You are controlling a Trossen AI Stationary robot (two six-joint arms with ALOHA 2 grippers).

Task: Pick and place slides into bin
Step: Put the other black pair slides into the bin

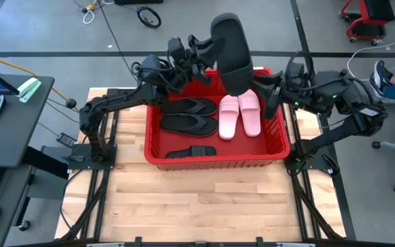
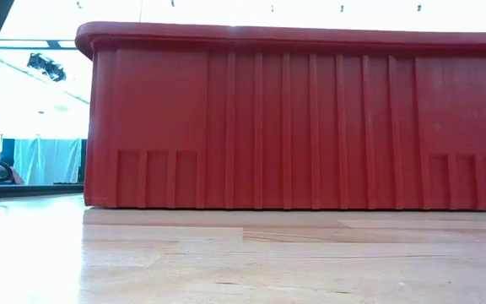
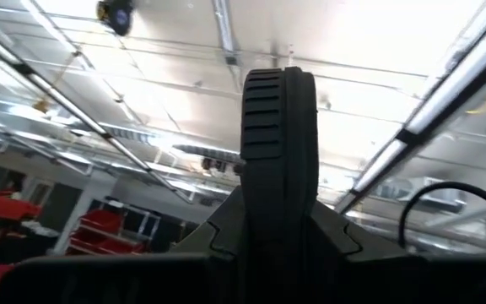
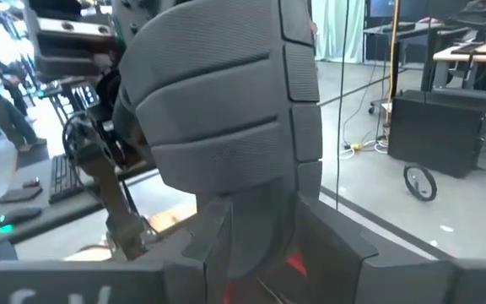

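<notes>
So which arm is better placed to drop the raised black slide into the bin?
Probably left: the left gripper clamps the black slide edge-on above the bin; whether the right gripper holds it is unclear.

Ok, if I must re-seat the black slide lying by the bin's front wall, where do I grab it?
Take the black soft slide by its broad strap, coming straight down from above: it lies flat by the red plastic bin's front wall, leaving the sole edges probably hard to reach. The left gripper holds another black slide aloft.
</notes>
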